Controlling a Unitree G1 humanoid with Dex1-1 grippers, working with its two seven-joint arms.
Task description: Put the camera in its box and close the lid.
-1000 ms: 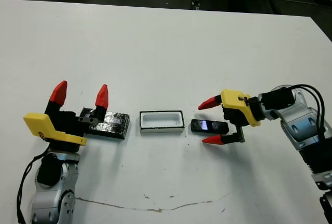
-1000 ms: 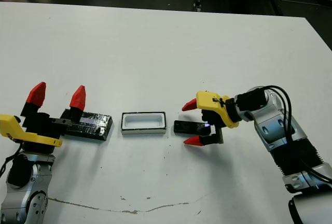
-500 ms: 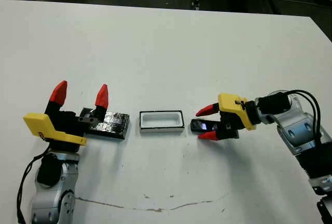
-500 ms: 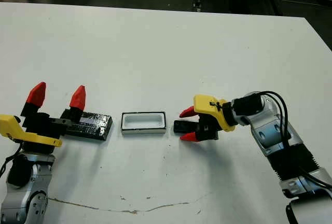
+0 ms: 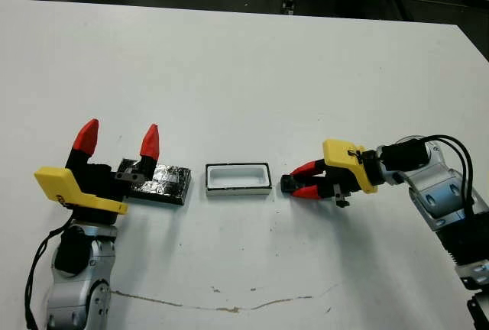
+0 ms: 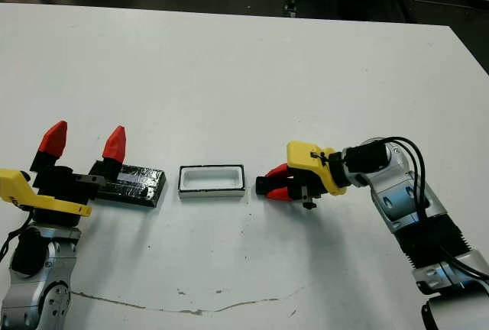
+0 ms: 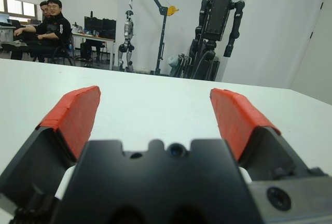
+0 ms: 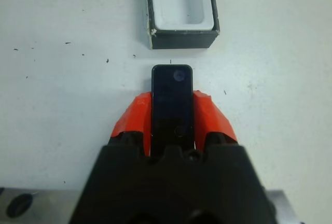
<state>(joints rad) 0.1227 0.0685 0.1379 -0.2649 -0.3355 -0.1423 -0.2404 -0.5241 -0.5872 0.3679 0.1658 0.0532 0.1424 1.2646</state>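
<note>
The camera point(image 8: 172, 97), a slim black bar, lies on the table just right of the box point(image 5: 238, 178), a small open white tray. My right gripper point(image 5: 303, 180) is shut on the camera, one red finger along each long side. The end of the camera point(image 5: 286, 185) pokes out toward the box. The lid point(image 5: 162, 182), black and crinkly, rests on the table left of the box. My left gripper point(image 5: 118, 140) is open, its red fingertips raised above the near-left end of the lid and holding nothing.
A faint crack line point(image 5: 221, 305) runs across the white table near its front edge. In the left wrist view, people point(image 7: 44, 24) sit at a desk far beyond the table, with robot stands along the back wall.
My right gripper's fingers have closed from wide apart onto the camera's sides. The left arm, lid and box have not moved.
</note>
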